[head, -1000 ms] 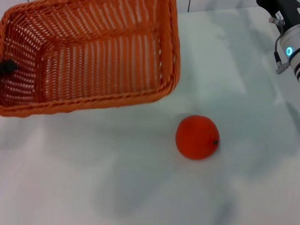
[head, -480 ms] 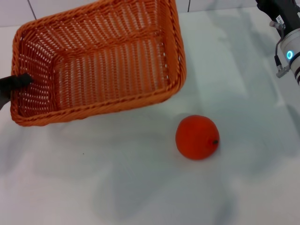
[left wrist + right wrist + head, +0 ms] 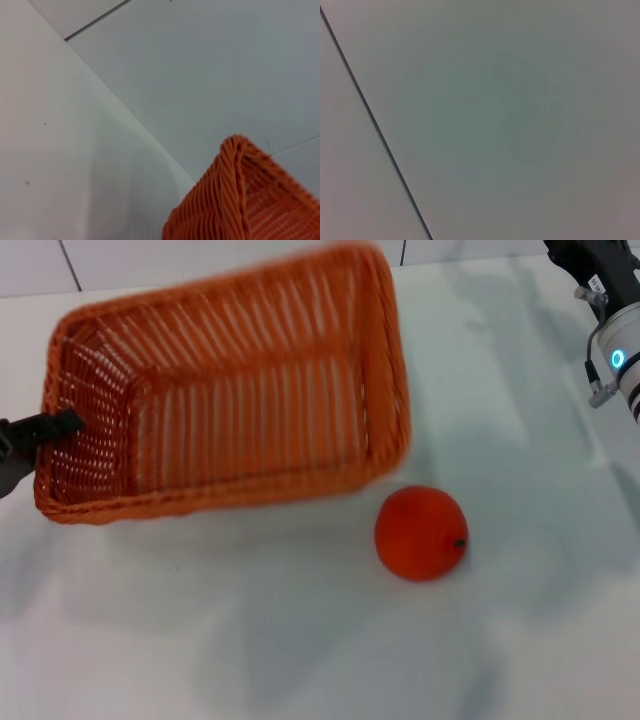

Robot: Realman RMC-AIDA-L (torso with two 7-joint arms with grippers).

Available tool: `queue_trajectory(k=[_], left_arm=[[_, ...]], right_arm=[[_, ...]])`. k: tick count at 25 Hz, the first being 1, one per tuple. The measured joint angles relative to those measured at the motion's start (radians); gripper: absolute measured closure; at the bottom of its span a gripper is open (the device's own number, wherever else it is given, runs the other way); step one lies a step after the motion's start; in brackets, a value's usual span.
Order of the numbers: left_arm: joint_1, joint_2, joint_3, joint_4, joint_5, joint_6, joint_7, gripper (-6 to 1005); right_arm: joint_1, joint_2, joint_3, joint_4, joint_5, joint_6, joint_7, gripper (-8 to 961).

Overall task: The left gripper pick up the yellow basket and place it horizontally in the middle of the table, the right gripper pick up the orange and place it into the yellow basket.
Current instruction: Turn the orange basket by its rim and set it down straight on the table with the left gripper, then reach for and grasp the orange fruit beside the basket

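Orange-brown basket (image 3: pixel 230 390) now nearer orange (image 3: pixel 421 533)

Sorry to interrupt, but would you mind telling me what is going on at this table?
The left gripper holds the orange-brown woven wicker basket by its left end wall, over the glossy white table. The basket is empty. The round orange-red fruit lies on the table just off the basket's near right corner. The right gripper hangs at the far right edge, away from both.

Orange-brown basket (image 3: pixel 230 390) blurred; right tool (image 3: pixel 600 270) edge-cropped
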Motion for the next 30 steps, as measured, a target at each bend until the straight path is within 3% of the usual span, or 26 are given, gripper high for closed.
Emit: queue_trajectory(k=[8,13,19,25,30], left_arm=[[0.012,0.001,0.001,-0.027,-0.005,0.003,-0.001,689],[0.026,0.005,0.001,-0.025,-0.005,0.03,-0.002,472],[0.036,0.009,-0.025,-0.019,-0.01,0.04,0.028,351],[0.061,0.009,-0.062,-0.033,-0.13,0.05,0.235,333],[0.097,0.007,-0.065,-0.094,-0.324,0.056,0.471,336]], right_arm=[[0.0,0.0,0.0,0.001,-0.001,0.0,0.0,40],[0.0,0.0,0.0,0.003,0.0,0.001,0.0,41],[0.001,0.0,-0.002,0.003,-0.002,0.002,0.0,43],[0.008,-0.002,-0.03,-0.004,-0.007,0.002,0.019,45],[-0.006,-0.012,-0.167,-0.092,-0.035,0.01,0.211,47]])
